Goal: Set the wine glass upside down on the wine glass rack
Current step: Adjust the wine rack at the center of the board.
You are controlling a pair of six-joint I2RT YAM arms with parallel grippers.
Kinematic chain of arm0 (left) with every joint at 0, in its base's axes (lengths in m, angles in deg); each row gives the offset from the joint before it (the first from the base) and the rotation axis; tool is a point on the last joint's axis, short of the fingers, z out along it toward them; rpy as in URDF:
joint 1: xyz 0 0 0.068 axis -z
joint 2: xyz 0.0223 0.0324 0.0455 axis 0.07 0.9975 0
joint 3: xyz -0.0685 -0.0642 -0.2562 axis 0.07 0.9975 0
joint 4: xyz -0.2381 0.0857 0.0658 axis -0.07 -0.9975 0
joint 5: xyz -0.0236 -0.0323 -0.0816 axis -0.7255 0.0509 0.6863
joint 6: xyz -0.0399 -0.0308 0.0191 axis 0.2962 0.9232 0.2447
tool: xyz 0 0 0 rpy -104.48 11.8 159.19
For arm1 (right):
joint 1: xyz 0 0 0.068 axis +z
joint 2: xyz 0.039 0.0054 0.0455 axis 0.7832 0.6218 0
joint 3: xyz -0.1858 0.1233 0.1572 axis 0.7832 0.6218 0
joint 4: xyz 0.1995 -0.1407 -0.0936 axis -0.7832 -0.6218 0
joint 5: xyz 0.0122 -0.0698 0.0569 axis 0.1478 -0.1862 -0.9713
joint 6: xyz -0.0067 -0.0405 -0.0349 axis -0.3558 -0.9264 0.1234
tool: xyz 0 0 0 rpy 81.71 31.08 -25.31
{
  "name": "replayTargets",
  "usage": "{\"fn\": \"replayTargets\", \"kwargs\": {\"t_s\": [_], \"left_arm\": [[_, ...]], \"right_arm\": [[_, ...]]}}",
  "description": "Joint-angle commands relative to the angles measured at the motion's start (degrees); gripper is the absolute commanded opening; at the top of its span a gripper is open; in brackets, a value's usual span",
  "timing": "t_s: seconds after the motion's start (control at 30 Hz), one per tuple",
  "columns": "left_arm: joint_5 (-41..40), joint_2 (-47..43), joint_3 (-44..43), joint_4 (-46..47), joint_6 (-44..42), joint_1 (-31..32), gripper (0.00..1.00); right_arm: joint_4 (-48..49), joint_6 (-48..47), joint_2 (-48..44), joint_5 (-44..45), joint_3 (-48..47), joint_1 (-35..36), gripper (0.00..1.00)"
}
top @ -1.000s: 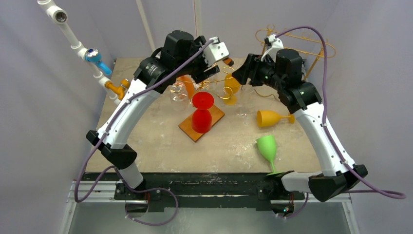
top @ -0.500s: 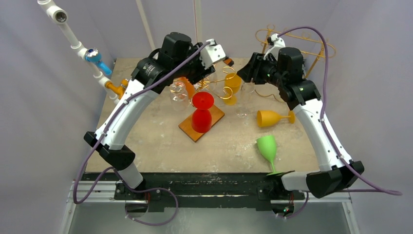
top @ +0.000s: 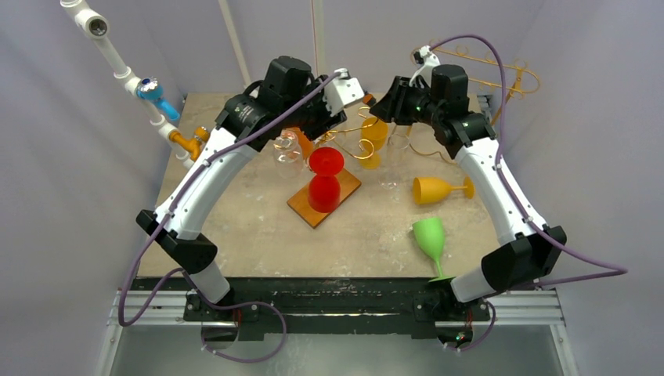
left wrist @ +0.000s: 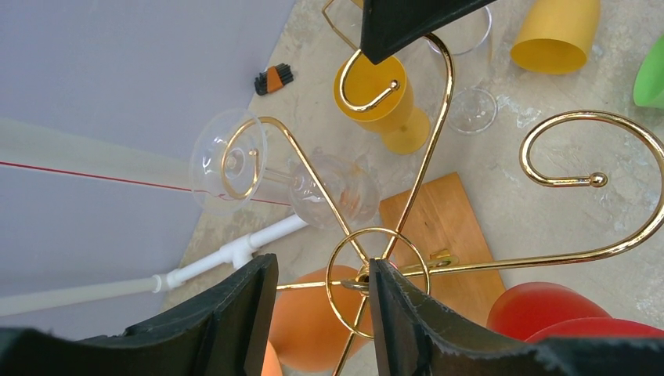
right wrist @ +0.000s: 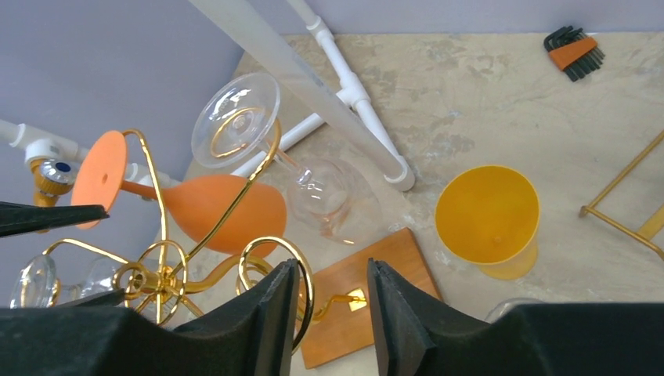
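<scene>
Black-fingered left gripper (left wrist: 322,266): jaws part-way apart, and I see nothing clamped between them. It hovers over the top of the rack (left wrist: 362,276). The rack's gold centre ring shows in the gap, close to one finger, though I cannot tell whether they touch.

Right gripper (right wrist: 333,270): jaws likewise apart and holding nothing. It sits on the other side of the same rack, with one gold curl just beside a finger.

Rack: gold wire, with curled arms spreading from the centre ring, standing mid-table between my two wrists.

Clear glass (left wrist: 333,192): on the rack, with its foot caught in a curl and its bowl hanging away from it.

Orange glass (right wrist: 227,207): also on the rack, on the arm next to the clear glass, foot outward and bowl toward the centre.

Red glass (top: 325,184): upside down, foot uppermost, hanging from the rack above the table.

Yellow glass (right wrist: 487,215): upright, mouth open to the camera, on the table (top: 258,235) just beside the board.

Amber glass (top: 434,189): lying on its side to the right of the board.

Green glass (top: 429,235): lying on its side nearer my right arm's base, apart from the amber glass.

Hex keys (right wrist: 575,51): a folded set in an orange holder, at the far edge of the table.

White pipe (right wrist: 297,78): runs along the back left, behind the rack.
</scene>
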Motion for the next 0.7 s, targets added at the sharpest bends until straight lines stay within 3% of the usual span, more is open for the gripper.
{"fn": "replayTargets", "kwargs": {"t_s": [0.0, 0.13, 0.67], "left_arm": [[-5.6, -0.1, 1.8, -0.5, 3.1, -0.3, 0.49], [-8.4, -0.9, 5.0, 1.3, 1.2, -0.3, 0.46], [-11.5, -2.2, 7.8, 2.7, -1.4, -0.4, 0.42]], "right_arm": [[5.0, 1.7, -1.0, -3.8, -1.3, 0.1, 0.4], [6.1, 2.7, -1.8, -5.0, 0.6, 0.0, 0.28], [7.2, 3.3, -7.7, -5.1, 8.2, 0.0, 0.02]]}}
